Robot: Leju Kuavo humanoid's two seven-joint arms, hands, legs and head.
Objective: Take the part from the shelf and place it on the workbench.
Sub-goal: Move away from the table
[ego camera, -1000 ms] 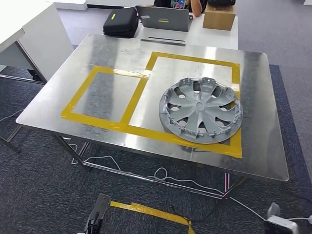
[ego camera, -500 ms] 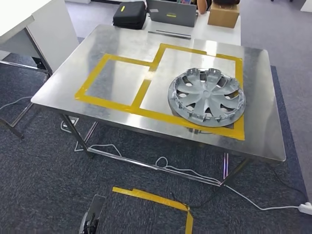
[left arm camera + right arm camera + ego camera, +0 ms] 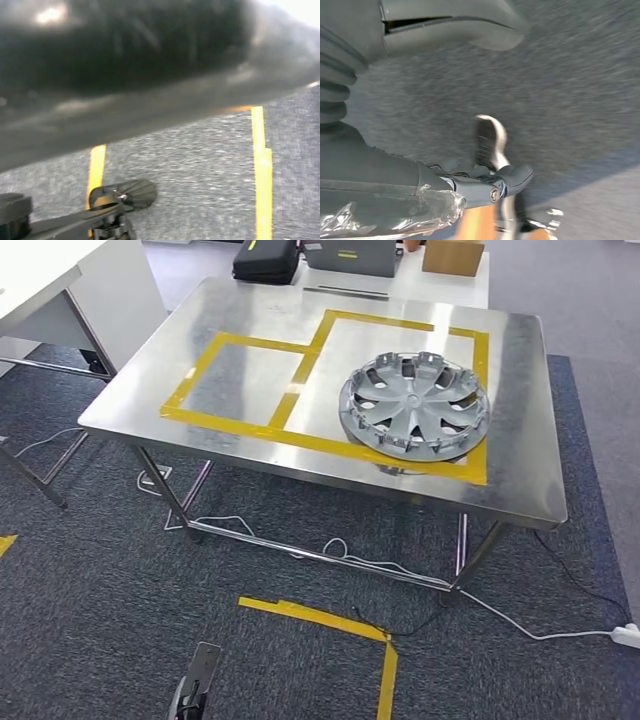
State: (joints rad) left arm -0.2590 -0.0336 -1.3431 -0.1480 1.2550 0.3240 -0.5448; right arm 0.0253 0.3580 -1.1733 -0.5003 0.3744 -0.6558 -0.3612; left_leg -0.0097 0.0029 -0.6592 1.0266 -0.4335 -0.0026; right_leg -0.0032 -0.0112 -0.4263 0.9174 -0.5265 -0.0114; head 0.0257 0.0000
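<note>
The part, a grey wheel cover [image 3: 413, 405], lies flat on the steel workbench [image 3: 521, 460], inside the larger yellow-taped rectangle and over its near right corner. Neither hand touches it. My left hand [image 3: 113, 212] hangs low over the grey carpet, its dark fingers stretched out with nothing in them. My right hand [image 3: 433, 125] also hangs over the carpet, and nothing lies between its thick thumb [image 3: 452, 27] and its darker fingers [image 3: 490, 185], which stand apart.
A smaller taped square [image 3: 234, 380] marks the workbench's left half. Behind it stands a white table with a black case [image 3: 264, 260], a laptop and a cardboard box [image 3: 453, 255]. Cables [image 3: 332, 550] and yellow floor tape [image 3: 324, 620] lie on the carpet. A white desk [image 3: 68, 290] stands at left.
The whole picture has shifted: the camera has drawn back, and the workbench now looks farther off with more carpet in front. The wheel cover keeps its place on the bench.
</note>
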